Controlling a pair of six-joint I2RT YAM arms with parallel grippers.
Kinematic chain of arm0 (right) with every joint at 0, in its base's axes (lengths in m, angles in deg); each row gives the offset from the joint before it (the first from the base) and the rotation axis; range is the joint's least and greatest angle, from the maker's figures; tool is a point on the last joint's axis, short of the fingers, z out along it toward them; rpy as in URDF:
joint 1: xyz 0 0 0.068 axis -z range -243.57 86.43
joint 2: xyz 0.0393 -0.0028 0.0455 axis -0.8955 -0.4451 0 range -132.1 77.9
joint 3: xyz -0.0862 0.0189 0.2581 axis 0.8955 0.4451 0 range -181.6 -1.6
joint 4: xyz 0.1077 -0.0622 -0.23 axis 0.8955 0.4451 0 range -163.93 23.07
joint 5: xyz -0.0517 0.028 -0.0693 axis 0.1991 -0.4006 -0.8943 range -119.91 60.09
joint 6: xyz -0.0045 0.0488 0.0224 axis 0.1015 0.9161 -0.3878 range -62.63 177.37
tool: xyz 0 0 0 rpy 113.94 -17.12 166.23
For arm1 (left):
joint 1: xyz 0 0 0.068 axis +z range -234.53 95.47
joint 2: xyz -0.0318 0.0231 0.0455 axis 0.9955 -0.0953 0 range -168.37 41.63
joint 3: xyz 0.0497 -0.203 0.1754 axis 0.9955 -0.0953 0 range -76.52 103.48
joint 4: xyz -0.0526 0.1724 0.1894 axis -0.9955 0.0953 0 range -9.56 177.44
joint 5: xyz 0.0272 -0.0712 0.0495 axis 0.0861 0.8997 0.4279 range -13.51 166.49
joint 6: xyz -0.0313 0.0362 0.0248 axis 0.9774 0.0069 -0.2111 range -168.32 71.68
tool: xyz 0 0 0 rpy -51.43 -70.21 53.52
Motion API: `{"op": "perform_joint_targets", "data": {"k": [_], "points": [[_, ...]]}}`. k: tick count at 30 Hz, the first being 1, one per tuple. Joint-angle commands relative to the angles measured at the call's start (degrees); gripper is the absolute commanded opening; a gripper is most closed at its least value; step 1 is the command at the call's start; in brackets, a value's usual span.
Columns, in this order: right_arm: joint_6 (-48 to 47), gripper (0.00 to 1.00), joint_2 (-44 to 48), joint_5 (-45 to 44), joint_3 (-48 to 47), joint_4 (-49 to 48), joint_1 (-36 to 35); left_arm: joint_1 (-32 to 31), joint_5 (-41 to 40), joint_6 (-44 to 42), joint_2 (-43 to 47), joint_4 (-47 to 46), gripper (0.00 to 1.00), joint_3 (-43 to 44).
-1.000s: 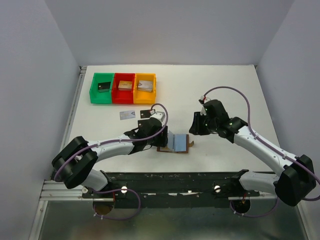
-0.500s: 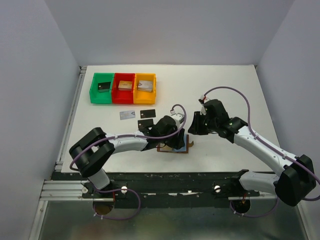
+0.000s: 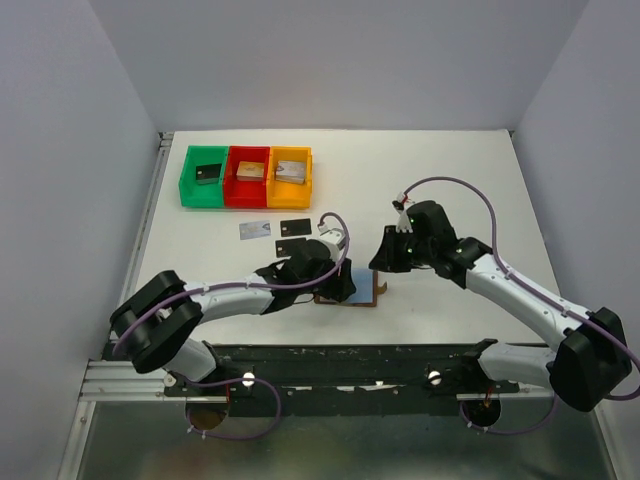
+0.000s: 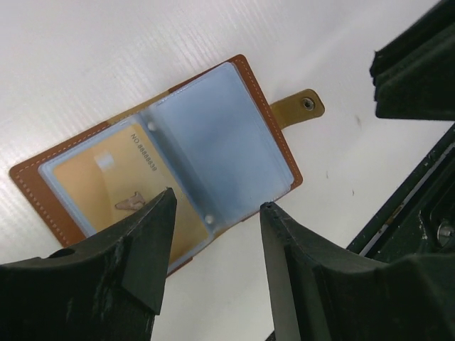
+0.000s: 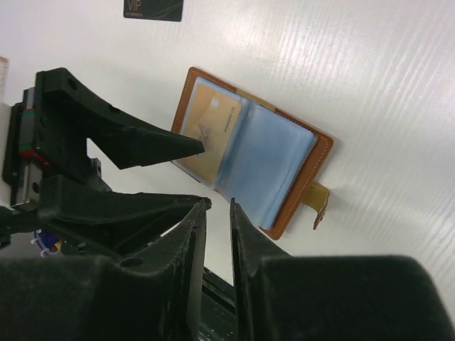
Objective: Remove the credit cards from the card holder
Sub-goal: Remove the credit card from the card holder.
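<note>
The brown card holder (image 4: 250,85) lies open on the white table, snap tab (image 4: 304,106) to the right. A gold-tan credit card (image 4: 121,181) sits in its left light blue sleeve; the right sleeve (image 4: 220,135) looks empty. My left gripper (image 4: 217,202) is open just above the holder's near edge, touching nothing. In the top view it (image 3: 340,285) hides most of the holder (image 3: 374,296). My right gripper (image 5: 218,202) is nearly shut and empty, close beside the holder (image 5: 249,153). A silver card (image 3: 255,230) and two black cards (image 3: 296,227) lie on the table to the left.
Green (image 3: 188,178), red (image 3: 230,175) and orange (image 3: 306,175) trays stand at the back left, each with a small block. The black frame rail (image 3: 350,355) runs along the near table edge. A black card (image 5: 153,7) shows at the top of the right wrist view.
My left gripper moved a little right over the open holder. The blue sleeve page that stood up now lies flat. My right gripper shifted slightly left.
</note>
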Motion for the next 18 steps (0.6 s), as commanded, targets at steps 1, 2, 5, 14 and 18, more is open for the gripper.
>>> {"op": "perform_joint_targets", "data": {"k": [1, 2, 5, 14, 18], "points": [[0.95, 0.28, -1.25, 5.15, 0.07, -3.16, -0.19, 0.28, -6.29, 1.73, 7.96, -3.94, 0.63, -4.04], [1.22, 0.28, -1.78, 6.55, -0.02, -3.86, -0.27, 0.28, -7.1, 2.0, 9.02, -4.11, 0.64, -4.83], [2.97, 0.27, -4.58, 11.38, -0.81, -7.11, -0.45, 0.37, -10.78, 3.4, 11.39, -2.11, 0.62, -6.24], [6.31, 0.35, -15.48, 17.81, -0.11, -18.0, -1.95, 1.95, -19.06, 9.2, 13.34, 4.33, 0.42, -10.81], [8.24, 0.36, -20.05, 18.95, 1.29, -22.14, -2.03, 2.83, -18.8, 9.65, 12.37, 3.18, 0.34, -11.52]]}}
